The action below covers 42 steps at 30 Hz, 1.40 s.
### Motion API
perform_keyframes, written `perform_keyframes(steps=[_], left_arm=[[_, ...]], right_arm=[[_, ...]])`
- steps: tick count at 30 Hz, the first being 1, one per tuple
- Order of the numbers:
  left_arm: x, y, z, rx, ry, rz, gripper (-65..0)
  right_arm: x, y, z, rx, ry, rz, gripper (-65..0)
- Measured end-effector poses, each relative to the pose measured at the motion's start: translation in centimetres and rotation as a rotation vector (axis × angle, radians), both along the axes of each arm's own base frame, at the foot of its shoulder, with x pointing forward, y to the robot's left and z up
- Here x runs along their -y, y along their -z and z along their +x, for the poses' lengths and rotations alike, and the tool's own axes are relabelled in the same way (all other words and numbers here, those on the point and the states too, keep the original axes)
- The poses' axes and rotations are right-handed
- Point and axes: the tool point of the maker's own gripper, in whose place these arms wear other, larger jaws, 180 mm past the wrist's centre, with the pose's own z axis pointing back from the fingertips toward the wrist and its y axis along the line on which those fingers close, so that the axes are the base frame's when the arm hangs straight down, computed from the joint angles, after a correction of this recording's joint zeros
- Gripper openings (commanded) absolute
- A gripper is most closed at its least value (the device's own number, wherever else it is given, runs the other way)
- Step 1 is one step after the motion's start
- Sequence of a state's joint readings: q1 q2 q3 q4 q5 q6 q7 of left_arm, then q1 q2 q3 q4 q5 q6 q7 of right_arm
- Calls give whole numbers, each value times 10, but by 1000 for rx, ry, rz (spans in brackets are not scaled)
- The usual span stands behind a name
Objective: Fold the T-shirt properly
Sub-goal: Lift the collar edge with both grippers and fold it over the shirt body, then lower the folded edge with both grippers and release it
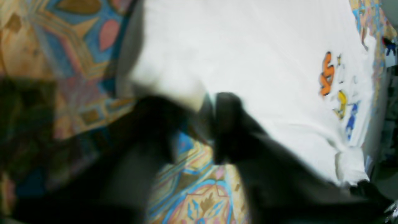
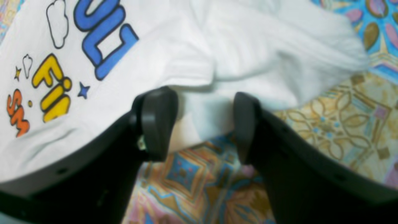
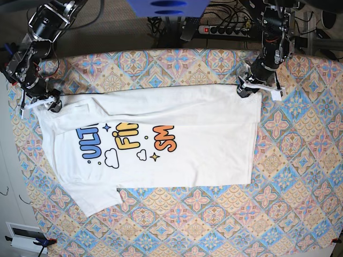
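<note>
Fingers [image 2: 158, 124] of right gripper [image 2: 205, 124] parted wide, straddling a bunched white edge of T-shirt [image 3: 161, 142] without pinching it. Left gripper [image 1: 199, 127] nearly shut at the opposite far corner, white cloth between the tips (too blurred to say for certain whether gripped). Shirt spread flat, print up, across patterned tablecloth [image 3: 300, 176], one sleeve sticking out toward the near edge. Both arms stationed at the far corners of the garment in base view.
</note>
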<state>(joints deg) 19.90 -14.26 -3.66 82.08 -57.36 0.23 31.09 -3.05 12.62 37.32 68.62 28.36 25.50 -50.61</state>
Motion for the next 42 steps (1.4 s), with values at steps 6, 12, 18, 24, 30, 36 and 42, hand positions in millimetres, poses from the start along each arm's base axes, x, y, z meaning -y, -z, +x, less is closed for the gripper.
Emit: perform_keyframes(steps=[6, 12, 18, 24, 30, 36, 42], left_arm=[[12, 2, -1, -40, 38, -42, -650], [11, 3, -3, -43, 40, -42, -650], [11, 3, -2, -43, 38, -43, -650], [8, 3, -2, -46, 43, -39, -650], [4, 3, -3, -49, 48, -27, -650], [-2, 3, -6, -60, 62, -14, -650], [-10, 6, -18, -75, 65, -3, -650]], right_arm=[[-3, 16, 3, -25, 30, 63, -339], [-3, 19, 1, 3, 82, 115, -316], [6, 22, -1, 6, 119, 126, -312], [9, 23, -1, 19, 133, 114, -419], [7, 25, 5, 27, 126, 85, -604], [7, 27, -1, 17, 123, 81, -647], [14, 31, -31, -7, 110, 62, -647]])
